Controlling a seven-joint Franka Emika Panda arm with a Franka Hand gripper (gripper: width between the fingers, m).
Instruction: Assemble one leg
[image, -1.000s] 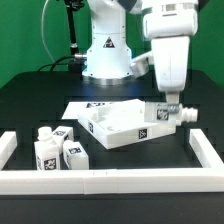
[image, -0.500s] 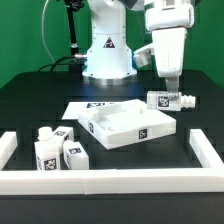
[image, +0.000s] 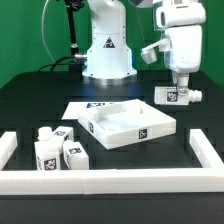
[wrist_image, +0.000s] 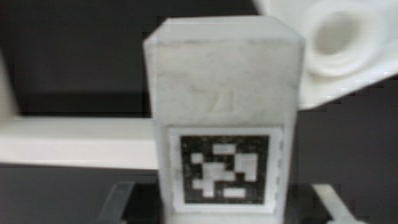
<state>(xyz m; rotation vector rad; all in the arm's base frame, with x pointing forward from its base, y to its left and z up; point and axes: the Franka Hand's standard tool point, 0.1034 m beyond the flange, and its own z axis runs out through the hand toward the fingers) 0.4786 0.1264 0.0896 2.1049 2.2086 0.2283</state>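
Note:
My gripper (image: 181, 90) is shut on a leg (image: 176, 96), a small white square post with a black-and-white tag, held level in the air beyond the exterior view's right end of the white slab (image: 128, 124). In the wrist view the leg (wrist_image: 221, 110) fills the middle, its tag (wrist_image: 224, 168) between my fingers (wrist_image: 135, 203). A corner hole of the slab (wrist_image: 350, 37) shows beyond it. Three more legs (image: 55, 147) are on the table at the exterior view's left.
The marker board (image: 88, 106) lies flat behind the slab. A low white rail (image: 110, 180) borders the table at front and both sides. The robot's base (image: 106, 55) stands at the back.
The gripper has moved level away from the exterior camera with the leg in it, from beside the slab's right corner to clear of it.

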